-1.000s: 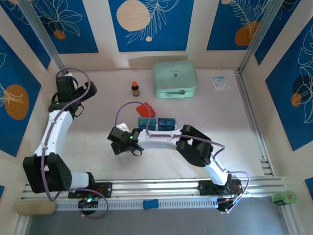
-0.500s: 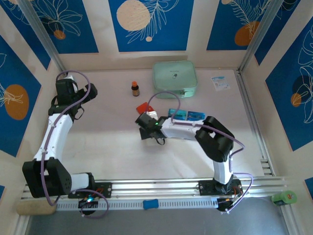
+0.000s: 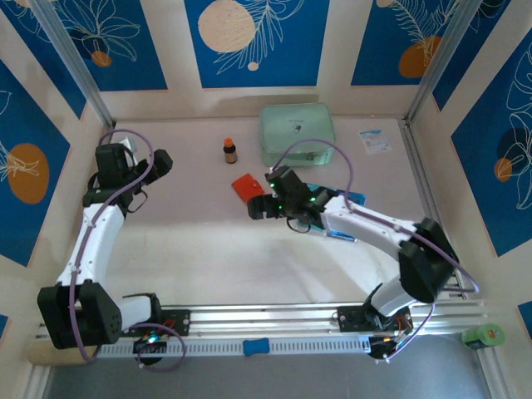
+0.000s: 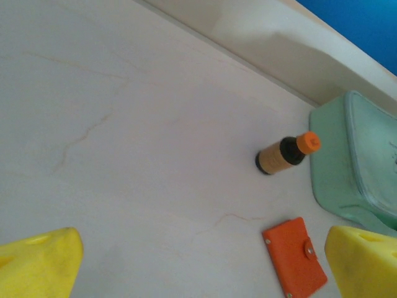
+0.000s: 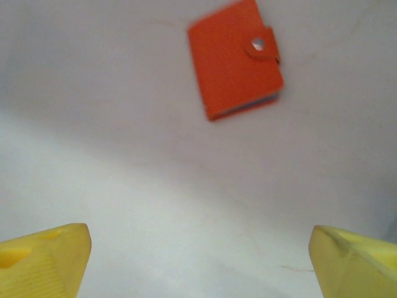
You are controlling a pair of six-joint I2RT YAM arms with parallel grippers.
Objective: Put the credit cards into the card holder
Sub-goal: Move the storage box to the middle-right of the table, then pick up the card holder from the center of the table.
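Top external view: the orange card holder (image 3: 246, 185) lies closed on the tabletop (image 3: 208, 249), near a small brown bottle (image 3: 230, 150). The right end effector (image 3: 258, 207) hovers just beside it, jaws spread apart and empty. Teal credit cards (image 3: 352, 198) peek out, apparently partly covered by the right arm. The left end effector (image 3: 160, 162), also spread wide, hangs well to the left.

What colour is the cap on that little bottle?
Orange; the cap tops a brown bottle, clearest in the left wrist view.
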